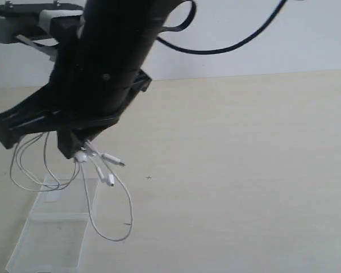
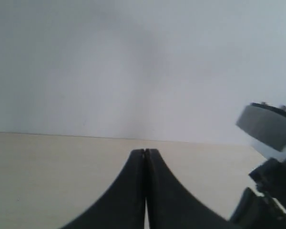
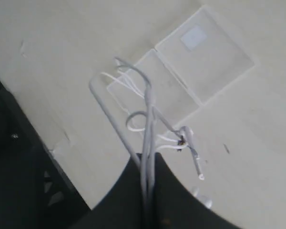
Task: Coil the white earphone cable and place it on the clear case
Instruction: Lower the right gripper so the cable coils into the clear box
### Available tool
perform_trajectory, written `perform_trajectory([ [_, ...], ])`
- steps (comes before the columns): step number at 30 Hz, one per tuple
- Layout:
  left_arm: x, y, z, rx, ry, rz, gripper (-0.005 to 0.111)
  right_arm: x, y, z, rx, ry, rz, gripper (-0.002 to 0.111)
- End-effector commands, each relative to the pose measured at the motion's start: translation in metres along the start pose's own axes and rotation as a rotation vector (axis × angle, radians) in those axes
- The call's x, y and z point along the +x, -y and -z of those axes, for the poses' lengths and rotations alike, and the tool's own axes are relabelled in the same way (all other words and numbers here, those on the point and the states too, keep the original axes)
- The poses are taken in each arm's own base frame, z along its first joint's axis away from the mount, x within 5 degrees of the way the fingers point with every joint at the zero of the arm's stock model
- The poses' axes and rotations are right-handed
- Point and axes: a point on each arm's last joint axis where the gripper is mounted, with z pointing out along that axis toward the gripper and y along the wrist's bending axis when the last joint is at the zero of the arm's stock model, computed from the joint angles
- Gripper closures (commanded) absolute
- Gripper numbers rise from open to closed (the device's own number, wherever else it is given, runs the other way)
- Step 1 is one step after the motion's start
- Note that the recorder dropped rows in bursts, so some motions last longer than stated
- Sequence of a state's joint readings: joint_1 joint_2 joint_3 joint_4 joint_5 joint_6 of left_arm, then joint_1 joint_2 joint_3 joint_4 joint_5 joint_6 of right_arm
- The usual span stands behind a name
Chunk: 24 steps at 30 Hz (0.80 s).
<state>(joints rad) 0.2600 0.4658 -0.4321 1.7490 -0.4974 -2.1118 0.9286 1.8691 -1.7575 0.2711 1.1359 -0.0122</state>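
Observation:
The white earphone cable (image 1: 128,216) hangs in loose loops from my right gripper (image 1: 79,152), which has reached across to the left of the exterior view. That gripper (image 3: 149,160) is shut on a bundle of cable strands (image 3: 148,95). The plug and earbuds (image 1: 111,181) dangle just under the jaws. Below lies the clear case (image 1: 57,227), open flat on the table, and one cable loop droops over its near half (image 3: 152,90). Its other half carries a white label (image 3: 194,37). My left gripper (image 2: 145,151) is shut on nothing, up above the table.
The pale wooden table (image 1: 244,170) runs back to a white wall (image 1: 307,45). A thick black robot cable (image 1: 227,48) arcs behind the arm. Part of the other arm (image 2: 269,129) shows beside my left gripper. A black part of the robot lies close to the case.

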Motion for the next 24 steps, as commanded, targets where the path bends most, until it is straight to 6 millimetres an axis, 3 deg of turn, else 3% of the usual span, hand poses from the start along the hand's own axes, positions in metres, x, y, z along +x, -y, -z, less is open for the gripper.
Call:
perform_trajectory([
  [1,0.009,-0.005,0.007,-0.052,0.036,0.014,0.107,-0.029,-0.005,-0.036,-0.102,-0.033,-0.127,0.108],
  [6,0.023,-0.021,0.009,-0.168,0.056,0.013,0.107,-0.056,0.006,-0.087,-0.109,0.026,-0.234,0.108],
  [10,0.026,-0.025,0.009,-0.201,0.055,-0.027,0.107,-0.063,0.016,-0.119,-0.097,0.099,-0.275,0.108],
  [14,0.025,-0.026,0.009,-0.211,0.06,-0.051,0.107,-0.06,0.018,-0.129,-0.092,0.065,-0.279,0.108],
  [24,0.026,-0.025,0.009,-0.203,0.058,-0.052,0.107,-0.06,0.028,-0.129,0.015,0.076,-0.208,0.108],
])
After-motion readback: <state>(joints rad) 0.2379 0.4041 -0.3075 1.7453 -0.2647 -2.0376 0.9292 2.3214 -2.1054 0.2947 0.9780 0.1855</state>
